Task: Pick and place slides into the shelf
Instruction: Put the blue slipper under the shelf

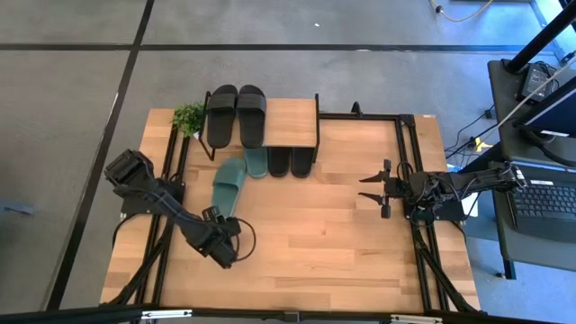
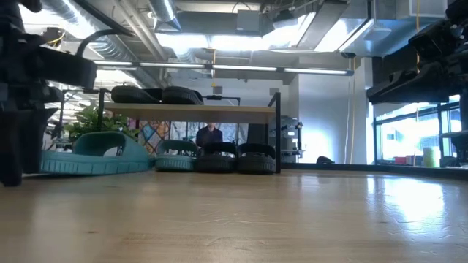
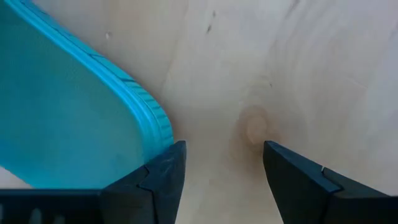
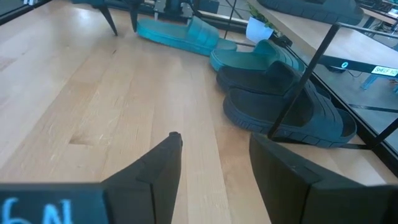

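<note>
Table: one light wooden top, black frame rails down both sides.

Shelf: one, at the far edge, wooden top board on thin black legs.

Arms: two. Left gripper low over the near-left table, fingers spread, grasping nothing; its wrist view shows bare wood between the fingers and a teal sole edge just beside one. Right gripper at the right, well apart from the shelf, fingers parted, nothing between them.

Slides, six counted: two black side by side on the top board; under the shelf, one teal and two black, heels poking out, toes hidden by the board. Sixth, teal, lies slanted on the table before the shelf, out of it.

Plant: one, small, at the shelf's left corner; pot hard to make out.
</note>
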Motion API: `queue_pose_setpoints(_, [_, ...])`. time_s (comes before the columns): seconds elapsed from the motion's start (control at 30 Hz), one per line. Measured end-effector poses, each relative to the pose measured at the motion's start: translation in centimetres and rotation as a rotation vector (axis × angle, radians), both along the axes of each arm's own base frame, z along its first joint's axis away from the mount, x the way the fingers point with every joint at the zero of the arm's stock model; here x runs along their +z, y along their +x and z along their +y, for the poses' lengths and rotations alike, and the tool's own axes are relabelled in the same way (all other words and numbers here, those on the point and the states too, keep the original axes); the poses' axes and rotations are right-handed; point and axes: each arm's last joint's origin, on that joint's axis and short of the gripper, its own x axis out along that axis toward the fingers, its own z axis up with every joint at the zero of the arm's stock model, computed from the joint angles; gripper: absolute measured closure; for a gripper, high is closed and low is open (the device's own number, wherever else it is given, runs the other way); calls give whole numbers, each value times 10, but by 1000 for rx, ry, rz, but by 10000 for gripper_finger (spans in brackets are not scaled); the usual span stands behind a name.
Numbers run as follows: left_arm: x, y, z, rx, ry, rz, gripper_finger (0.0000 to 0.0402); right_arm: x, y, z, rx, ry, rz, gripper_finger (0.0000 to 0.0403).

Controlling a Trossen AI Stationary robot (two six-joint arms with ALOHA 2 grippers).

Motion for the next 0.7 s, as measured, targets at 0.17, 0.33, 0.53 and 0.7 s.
queue_pose_setpoints(0.17, [1,1,3,16,-46,29,197,0,0,0,1,-1,0,215])
queue_pose_setpoints(0.33, [8,-7,2,4,-80,72,198,0,0,0,5,-18,2,215])
queue_pose_setpoints(0.53, [21,-15,7,1,-75,75,198,0,0,0,6,-19,2,214])
queue_pose_setpoints(0.7, [36,-21,5,-85,-94,10,198,0,0,0,6,-19,1,214])
